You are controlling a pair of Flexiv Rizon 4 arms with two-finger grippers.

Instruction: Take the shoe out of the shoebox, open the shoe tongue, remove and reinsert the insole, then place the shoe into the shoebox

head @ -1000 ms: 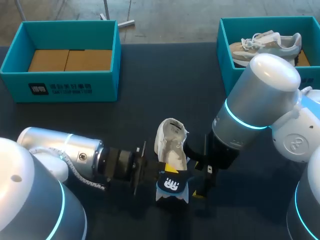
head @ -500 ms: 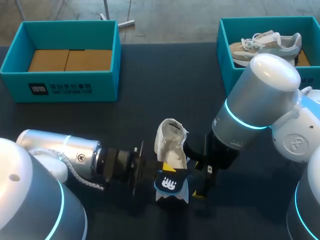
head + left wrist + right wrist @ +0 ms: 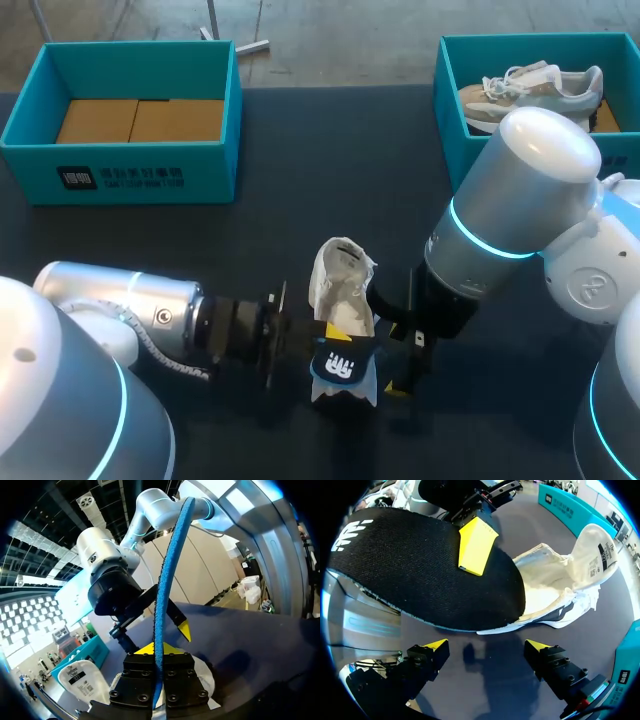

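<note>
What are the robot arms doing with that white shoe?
The left gripper is pinching the shoe's dark insole and holding it on edge right by the white shoe, which lies on the table between the two arms. The right gripper is open beside the shoe, holding nothing. The teal box on the left has no shoe in it; the teal box on the right holds another shoe.
</note>
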